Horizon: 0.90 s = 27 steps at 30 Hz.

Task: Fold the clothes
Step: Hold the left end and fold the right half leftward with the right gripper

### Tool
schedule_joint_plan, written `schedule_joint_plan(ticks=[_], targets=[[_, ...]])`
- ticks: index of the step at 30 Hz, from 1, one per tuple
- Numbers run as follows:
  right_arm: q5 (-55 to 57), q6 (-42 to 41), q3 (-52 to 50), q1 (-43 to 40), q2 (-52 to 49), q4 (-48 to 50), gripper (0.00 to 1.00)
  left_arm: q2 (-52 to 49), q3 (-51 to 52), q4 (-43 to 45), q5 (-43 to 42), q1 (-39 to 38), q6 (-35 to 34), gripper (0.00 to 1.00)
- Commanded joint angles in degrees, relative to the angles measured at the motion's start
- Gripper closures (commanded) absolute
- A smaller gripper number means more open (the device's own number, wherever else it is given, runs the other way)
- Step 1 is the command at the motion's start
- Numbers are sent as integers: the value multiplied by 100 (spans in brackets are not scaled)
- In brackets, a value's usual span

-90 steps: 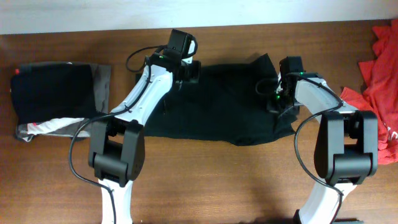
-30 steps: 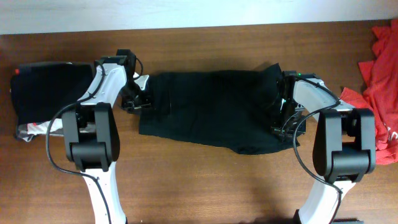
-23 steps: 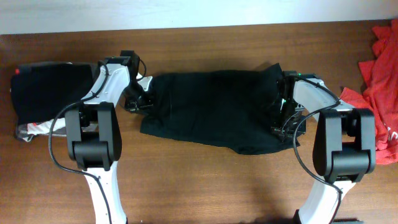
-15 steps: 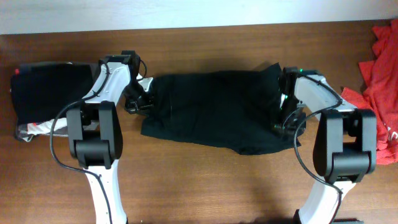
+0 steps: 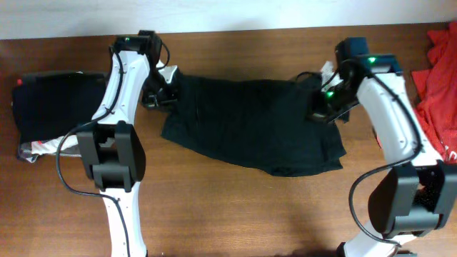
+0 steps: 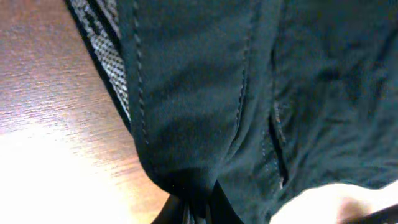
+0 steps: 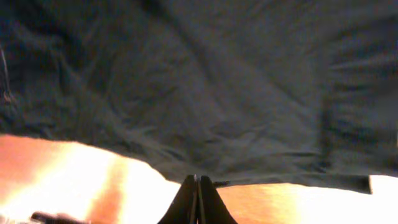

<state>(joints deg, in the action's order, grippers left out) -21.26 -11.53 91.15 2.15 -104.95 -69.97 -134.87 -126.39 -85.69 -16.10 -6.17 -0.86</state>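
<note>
From above, the black shirt (image 5: 250, 125) lies spread in the middle of the table (image 5: 235, 207), between both arms. In the left wrist view, the left gripper (image 6: 198, 205) is pinched tight on its seam. In the right wrist view, the right gripper (image 7: 198, 186) is shut empty above its edge.

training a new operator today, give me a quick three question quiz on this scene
1. True or false: the left gripper hangs open above the black shirt.
2. Which lies at the table's right edge? A a blue towel; B red-orange clothes; C a metal tray.
3. Fill in: the right gripper is shut above the shirt's ____ side.
Key: 1 false, it is shut on the shirt's edge. 2 B. 3 right.
</note>
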Motion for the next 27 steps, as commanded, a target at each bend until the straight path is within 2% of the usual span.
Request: schedule_joint_plan(ticks=[1, 10, 13, 21, 27], targets=[[-389, 0, -492, 474, -66, 358, 96, -31, -422, -151, -24, -90, 46, 99], [-662, -1054, -2218, 1574, -262, 2865, 96, -31, -1115, -686, -24, -210, 46, 99], [-662, -1327, -2542, 1788, -424, 3340, 96, -31, -1294, -850, -74, -208, 46, 99], [-737, -1338, -2671, 2111, -667, 3687, 96, -22, -1554, -1016, -262, -210, 46, 99], [-994, -944, -1661, 1801, -365, 2946, 96, -22, -1554, -1040, -262, -208, 46, 99]])
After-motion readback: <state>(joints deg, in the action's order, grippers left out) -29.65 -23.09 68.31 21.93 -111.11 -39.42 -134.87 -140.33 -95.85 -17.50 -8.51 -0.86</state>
